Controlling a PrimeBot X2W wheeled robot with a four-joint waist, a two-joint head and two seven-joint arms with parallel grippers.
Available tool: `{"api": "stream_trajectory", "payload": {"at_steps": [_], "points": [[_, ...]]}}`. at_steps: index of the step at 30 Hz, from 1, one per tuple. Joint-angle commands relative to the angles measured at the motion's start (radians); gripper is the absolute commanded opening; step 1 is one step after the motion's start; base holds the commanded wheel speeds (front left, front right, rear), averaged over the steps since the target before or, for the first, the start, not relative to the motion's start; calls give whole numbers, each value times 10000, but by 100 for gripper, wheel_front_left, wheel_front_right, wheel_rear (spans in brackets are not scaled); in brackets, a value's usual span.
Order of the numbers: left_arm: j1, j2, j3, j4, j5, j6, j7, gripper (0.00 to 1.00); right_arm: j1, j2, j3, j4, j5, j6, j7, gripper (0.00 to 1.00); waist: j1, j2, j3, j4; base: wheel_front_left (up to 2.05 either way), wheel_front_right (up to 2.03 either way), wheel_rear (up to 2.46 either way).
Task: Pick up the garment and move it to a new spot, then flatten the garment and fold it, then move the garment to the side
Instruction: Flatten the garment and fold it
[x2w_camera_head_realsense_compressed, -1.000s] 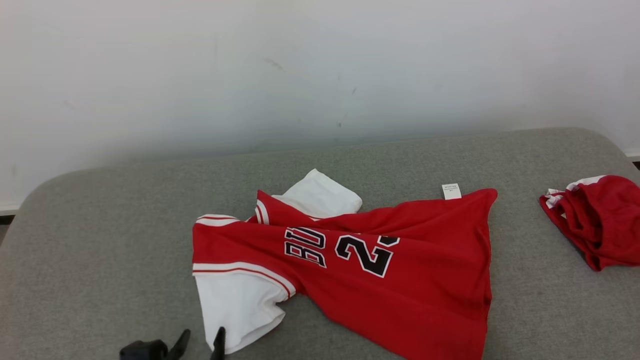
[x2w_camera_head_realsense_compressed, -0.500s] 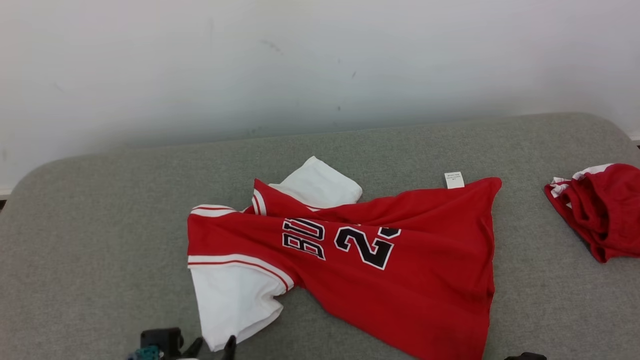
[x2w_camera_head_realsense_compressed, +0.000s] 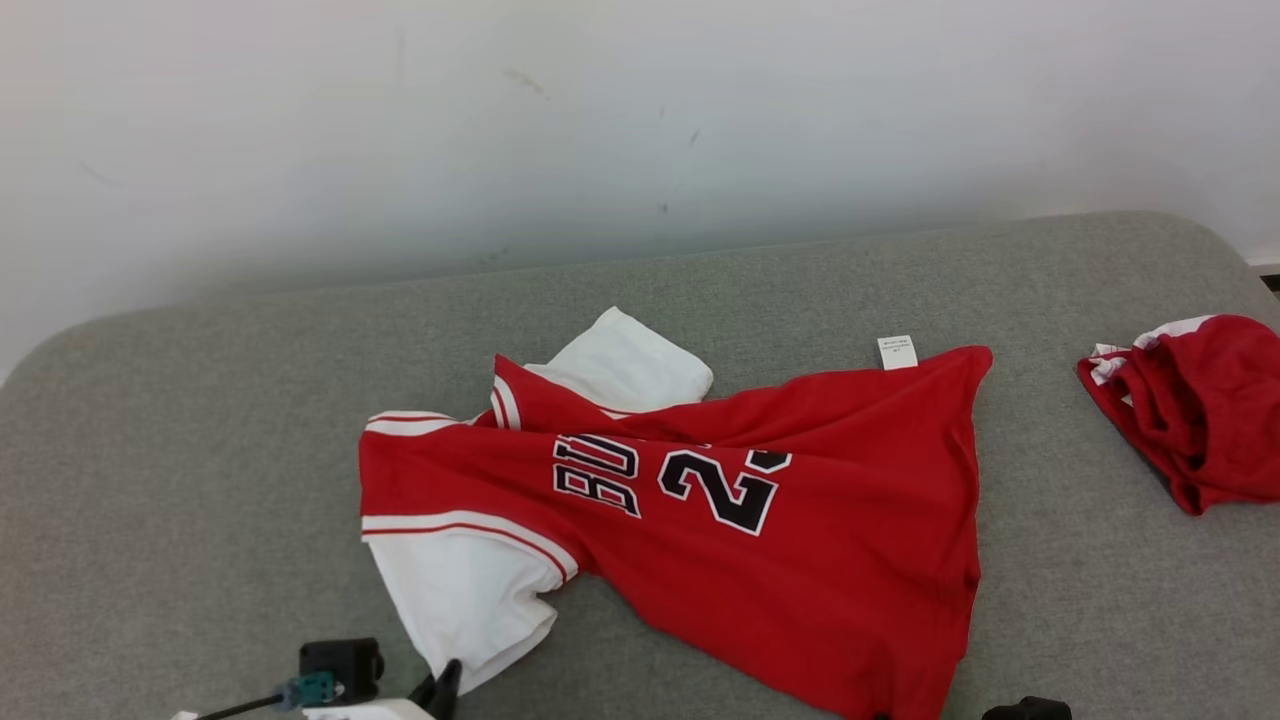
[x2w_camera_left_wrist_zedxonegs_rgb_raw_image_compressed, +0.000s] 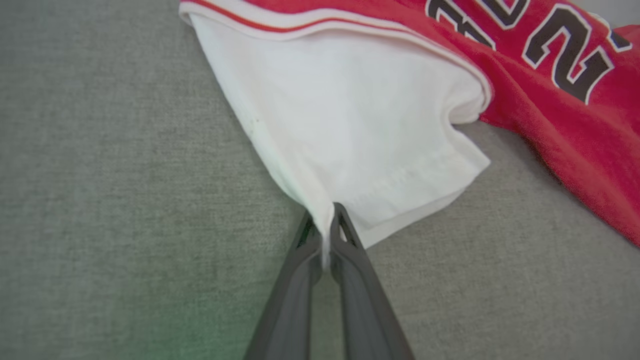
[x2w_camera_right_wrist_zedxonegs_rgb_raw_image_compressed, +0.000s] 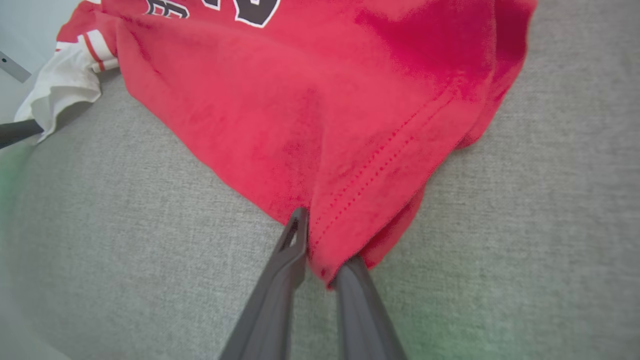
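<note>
- The left tool (x2w_camera_left_wrist_zedxonegs_rgb_raw_image_compressed: 326, 221) is clenching the white sleeve (x2w_camera_left_wrist_zedxonegs_rgb_raw_image_compressed: 350, 125) of the jersey (x2w_camera_head_realsense_compressed: 700, 520); the right tool (x2w_camera_right_wrist_zedxonegs_rgb_raw_image_compressed: 324, 241) is pinching its red hem (x2w_camera_right_wrist_zedxonegs_rgb_raw_image_compressed: 370, 200).
- The jersey is lying rumpled on the counter (x2w_camera_head_realsense_compressed: 200, 450), not yet lifted; moving, flattening and folding are all waiting.

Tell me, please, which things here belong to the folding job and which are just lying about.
For the job: jersey; left fingers on its white sleeve; right fingers on its red hem.
Lying about: bundled red garment at the right edge.
</note>
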Motion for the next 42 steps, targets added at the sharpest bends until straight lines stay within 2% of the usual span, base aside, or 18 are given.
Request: {"api": "stream_trajectory", "payload": {"at_steps": [1,7,14,21,26,31,35,36,42], "points": [[53,-7,-41,57,-137,-33,-25,0,-139,-65,114,77,154,-22,-102,0,0,-1,-22,24,0,0,0],[43,136,99,-415,-210,-33,-479,0,-354,-348,283,-102,388,-22,-818,0,0,-1,-146,135,0,0,0],[-104,373,146,-1245,-295,-113,-1028,0,-535,-780,301,-960,963,-22,-1595,0,0,-1,-207,198,0,0,0],[-1130,1064,227,-2068,-186,-268,-1372,0,-1684,-1510,694,-1921,1725,-22,-1358,0,0,-1,358,115,0,0,0],[-2833,1709,-26,-2208,-280,-369,-1001,0,-3211,-2045,784,-2382,2315,-22,-1082,0,0,-1,1139,159,0,0,0],[-5260,2337,-617,-1652,-442,-449,-703,0,-5191,-2519,760,-2434,3193,-23,-614,0,0,-1,2110,253,0,0,0],[-7309,2540,-1245,-807,-990,-456,-659,0,-6992,-2897,938,-1989,3608,-23,-248,0,0,-1,2755,363,0,0,0],[-7309,2540,-1245,-807,-990,-456,-659,0,-6992,-2897,938,-1989,3608,-23,-248,0,0,-1,2755,363,0,0,0],[-10164,2814,-2446,702,-1487,-438,-931,0,-9639,-3159,934,-804,4303,-23,-135,0,0,-1,3426,466,0,0,0]]}}
